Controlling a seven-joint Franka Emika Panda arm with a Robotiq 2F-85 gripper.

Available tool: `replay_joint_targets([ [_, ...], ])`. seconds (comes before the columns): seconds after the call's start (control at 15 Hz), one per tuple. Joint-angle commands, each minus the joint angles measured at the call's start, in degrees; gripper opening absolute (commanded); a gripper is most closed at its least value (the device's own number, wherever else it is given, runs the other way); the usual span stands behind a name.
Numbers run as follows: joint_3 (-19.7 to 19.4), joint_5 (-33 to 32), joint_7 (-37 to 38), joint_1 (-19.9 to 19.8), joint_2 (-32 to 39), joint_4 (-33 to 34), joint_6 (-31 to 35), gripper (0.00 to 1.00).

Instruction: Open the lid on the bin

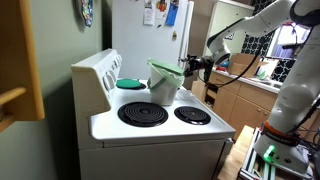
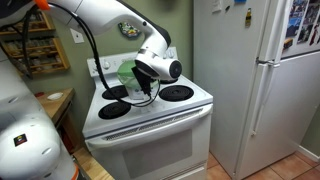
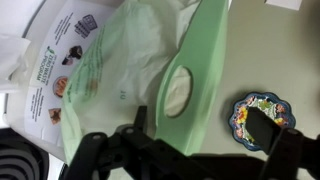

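Where your gripper (image 3: 187,152) hung: just off the bin's upper edge, released, its jaws spread wide with nothing clasped between them.
Fingers (image 3: 88,158): black, blocky and matte, one at each side of the wrist view's lower edge; whether either tip touched the green plastic could not be told.
Lid (image 3: 208,52): thin, flat, smooth light-green plastic flap with an oval cut-out in it, about as wide as the bin's top. It lay along the bin's rim in the wrist view, and in an exterior view (image 1: 160,68) it showed as a slanted green band at the top of the bin.
Bin (image 3: 115,85): pale, faintly translucent plastic with a soft sheen, tapering toward its base; you had it standing on the stovetop in both exterior views (image 1: 166,90) (image 2: 126,76), behind the front burners.
Dish (image 3: 258,112): round and shallow with a scalloped, patterned teal rim, well apart from the bin, on the wall behind the stove.
Coil burners (image 1: 143,113): black spiral rings, two at the front.
Stove (image 2: 150,128): white enamel, boxy, with a raised back panel.
Arm (image 2: 105,18): glossy white rounded shells, reaching over the stove.
Refrigerator (image 2: 258,90): tall, white, smooth doors.
Papers (image 3: 62,65): flat printed sheets behind the bin.
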Motion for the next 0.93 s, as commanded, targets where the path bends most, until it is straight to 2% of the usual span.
replay_joint_targets([
  [0.0, 0.29, 1.64, -0.40, -0.75, 0.85, 0.57, -1.87, 1.00],
  [0.87, 0.33, 0.25, 3.37, -1.43, -5.70, -2.31, -1.49, 1.00],
])
